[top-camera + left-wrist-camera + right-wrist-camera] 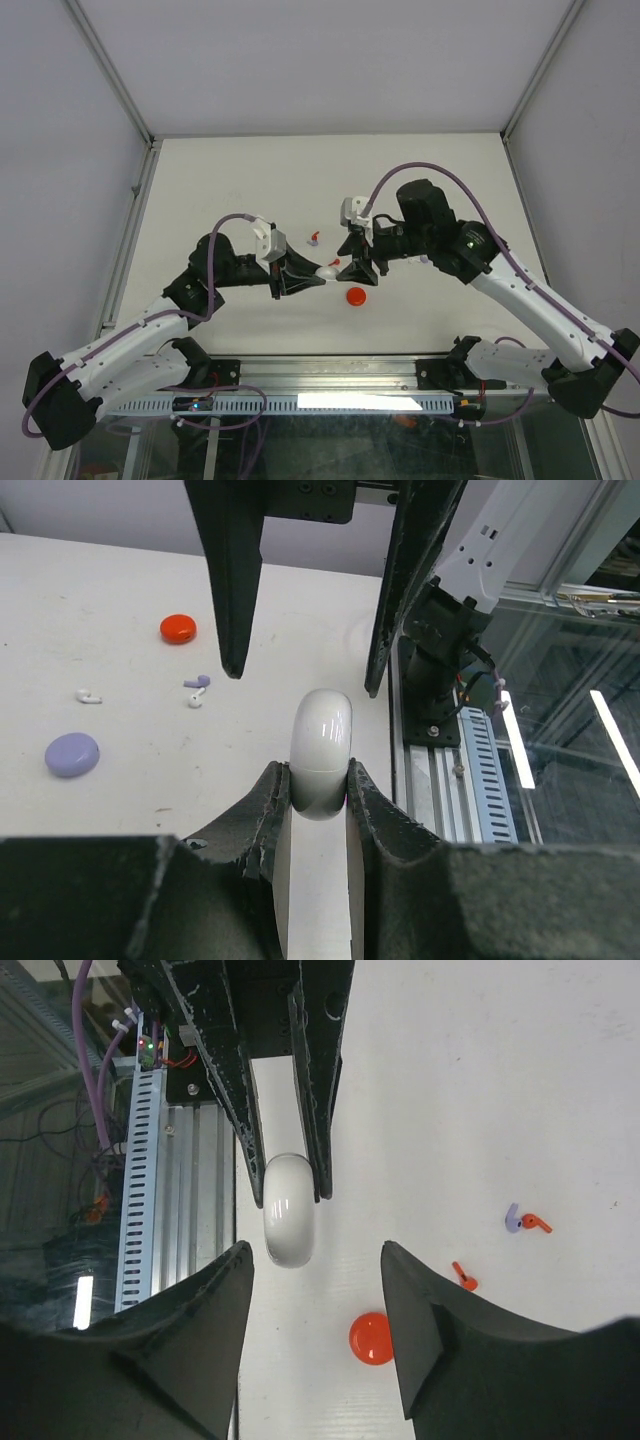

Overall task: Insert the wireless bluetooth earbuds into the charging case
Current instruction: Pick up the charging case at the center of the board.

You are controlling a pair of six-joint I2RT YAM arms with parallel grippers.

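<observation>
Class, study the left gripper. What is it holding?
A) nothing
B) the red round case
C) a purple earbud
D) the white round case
D: the left gripper is shut on the white round case, which is pinched on both sides in the left wrist view.

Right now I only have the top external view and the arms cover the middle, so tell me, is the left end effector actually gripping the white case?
Observer: Yes. The left wrist view shows the left end effector shut on the white charging case, gripped edge-on.
Operator: And the other arm?
Observer: The right wrist view shows the right end effector open, its fingers standing clear of the case on both sides.
Operator: Anything lying around that I can't see?
Observer: In the left wrist view a purple puck lies flat on the table; your view doesn't show it.
</observation>
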